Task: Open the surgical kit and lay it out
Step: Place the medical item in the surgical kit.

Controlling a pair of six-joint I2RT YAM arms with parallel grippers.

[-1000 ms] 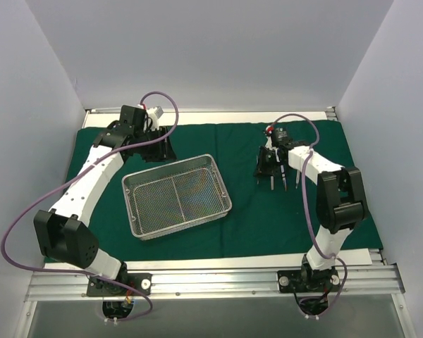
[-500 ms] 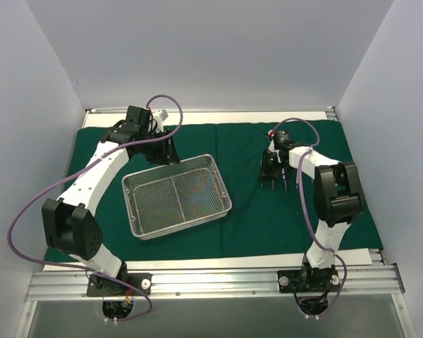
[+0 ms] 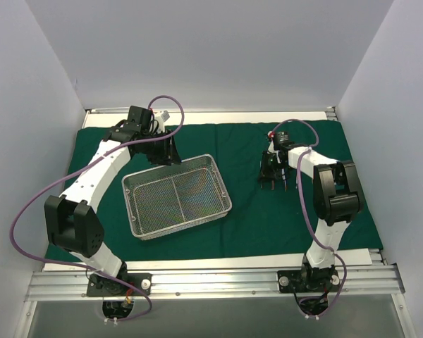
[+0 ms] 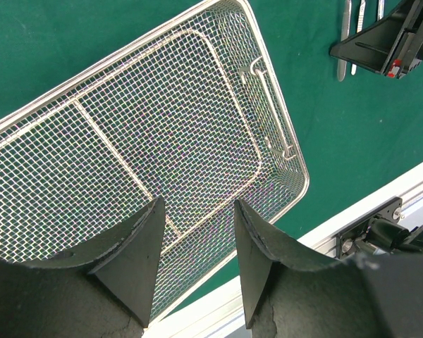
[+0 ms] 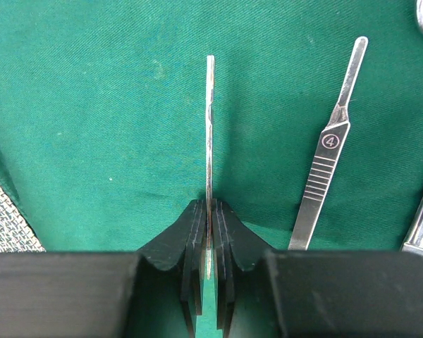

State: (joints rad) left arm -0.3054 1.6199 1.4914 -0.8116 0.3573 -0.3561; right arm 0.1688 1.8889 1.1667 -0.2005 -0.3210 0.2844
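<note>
Green drape [image 3: 268, 218] carries the mesh tray [image 3: 176, 195] near spread left jaws, while right jaws pinch a slim instrument [image 5: 210, 127].

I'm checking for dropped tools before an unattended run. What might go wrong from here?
1. The right claw pinches the thin silver tool only near one end, so it may swivel or slip out.
2. The flat handle marked 4 lies close beside it on the green cloth; setting the tool down carelessly might knock it.
3. The left claw hangs open over the mesh tray; a finger might snag the wire if it drops.
</note>
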